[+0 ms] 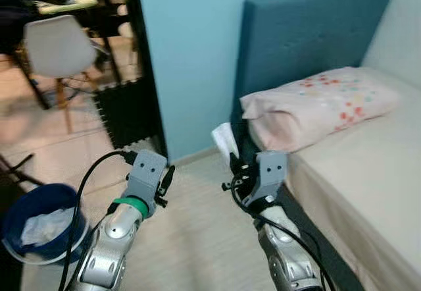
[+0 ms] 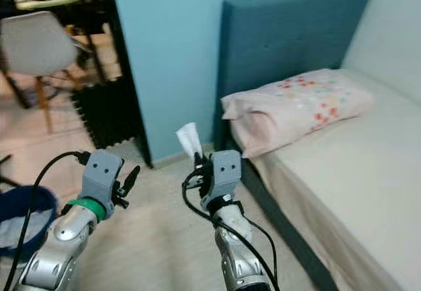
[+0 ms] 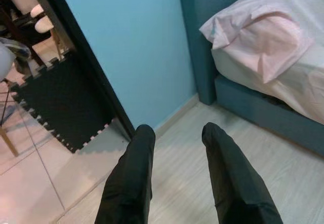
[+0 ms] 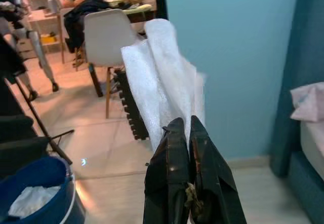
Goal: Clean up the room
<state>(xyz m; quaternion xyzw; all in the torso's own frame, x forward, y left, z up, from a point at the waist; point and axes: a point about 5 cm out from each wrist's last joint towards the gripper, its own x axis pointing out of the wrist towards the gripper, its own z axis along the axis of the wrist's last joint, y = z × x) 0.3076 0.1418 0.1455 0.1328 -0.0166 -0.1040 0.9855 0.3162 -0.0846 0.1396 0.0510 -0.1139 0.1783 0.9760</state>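
Observation:
My right gripper (image 4: 185, 127) is shut on a white cloth item, like a sock, held up in the air beside the bed; the same cloth item sticks up above the right wrist. My left gripper (image 3: 174, 138) is open with nothing between its fingers, raised over the pale wood floor (image 3: 202, 148) near the blue wall. A blue bucket (image 1: 36, 228) with white paper inside stands on the floor at my left, also seen low in the right wrist view as the bucket (image 4: 38, 191).
A bed (image 1: 368, 172) with a teal headboard (image 1: 302, 41) and a pink spotted pillow (image 1: 316, 103) fills the right side. A dark doorway frame (image 1: 141, 54) opens to a room with a white chair (image 1: 56, 47), a table and a black foam mat (image 1: 125, 113).

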